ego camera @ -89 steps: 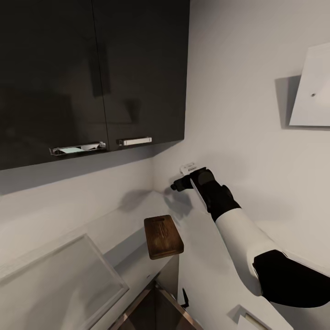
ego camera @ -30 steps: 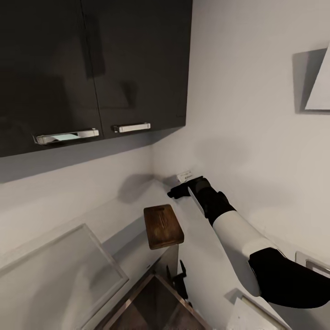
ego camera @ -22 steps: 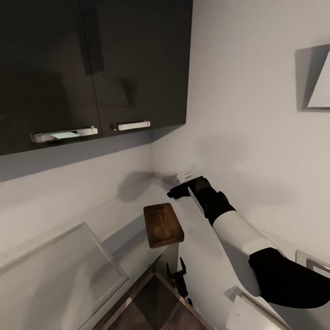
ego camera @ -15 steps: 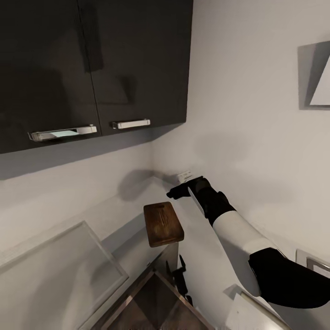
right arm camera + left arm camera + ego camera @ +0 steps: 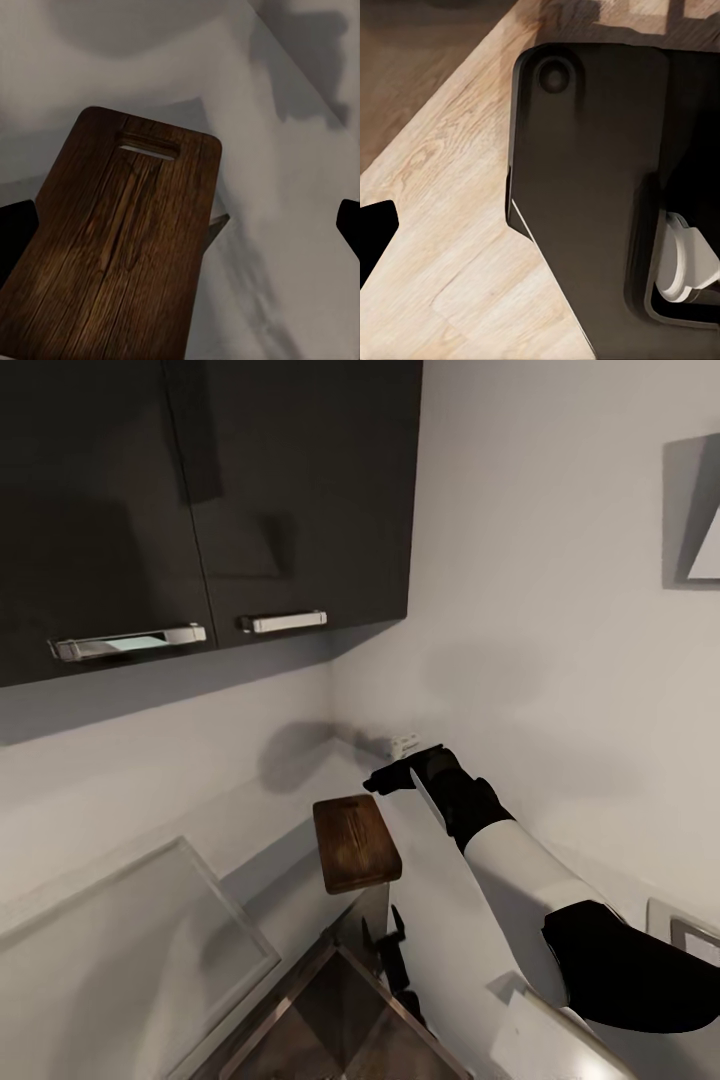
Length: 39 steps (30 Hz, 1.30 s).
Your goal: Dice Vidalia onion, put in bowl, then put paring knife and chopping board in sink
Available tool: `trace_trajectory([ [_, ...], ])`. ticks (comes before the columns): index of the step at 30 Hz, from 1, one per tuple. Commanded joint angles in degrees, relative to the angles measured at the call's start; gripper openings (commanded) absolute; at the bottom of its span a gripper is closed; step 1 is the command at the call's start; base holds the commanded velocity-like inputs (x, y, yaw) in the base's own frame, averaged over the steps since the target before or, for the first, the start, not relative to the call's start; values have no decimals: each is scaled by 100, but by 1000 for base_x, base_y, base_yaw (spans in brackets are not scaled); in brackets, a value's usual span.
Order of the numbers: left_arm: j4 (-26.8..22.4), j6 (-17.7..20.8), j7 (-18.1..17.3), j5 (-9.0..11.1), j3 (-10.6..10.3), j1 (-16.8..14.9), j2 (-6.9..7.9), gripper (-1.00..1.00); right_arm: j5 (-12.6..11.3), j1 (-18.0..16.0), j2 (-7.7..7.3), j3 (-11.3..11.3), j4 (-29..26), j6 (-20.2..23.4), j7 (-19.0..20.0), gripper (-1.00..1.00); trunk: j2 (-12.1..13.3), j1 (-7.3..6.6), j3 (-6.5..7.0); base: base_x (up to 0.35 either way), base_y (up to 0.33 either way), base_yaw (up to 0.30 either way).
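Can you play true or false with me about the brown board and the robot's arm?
1. The dark brown wooden chopping board has a slot handle near one short end. True.
2. An onion sits on the board. False: its top is bare.
3. The right gripper is held above the pale countertop, past the board. True.
4. The dark wall cupboards hang open. False: both doors are shut.

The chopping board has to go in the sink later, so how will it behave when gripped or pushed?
The chopping board looks like solid wood, so probably stiff and fairly heavy. It is flat, so it should slide rather than roll. Its slot may offer a grip, but one end overhangs the countertop, so pushing could tip it.
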Motion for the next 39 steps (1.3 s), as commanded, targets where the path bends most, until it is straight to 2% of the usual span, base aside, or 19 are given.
trace_trajectory([
  [1,-8,-7,2,33,-4,1,0,100,61,-5,0,4,-7,21,41,100,-13,4,-22,0,0,0],
  [39,6,-7,-6,30,-4,1,-4,100,61,-5,0,5,-26,13,46,100,-13,4,-353,0,0,0],
])
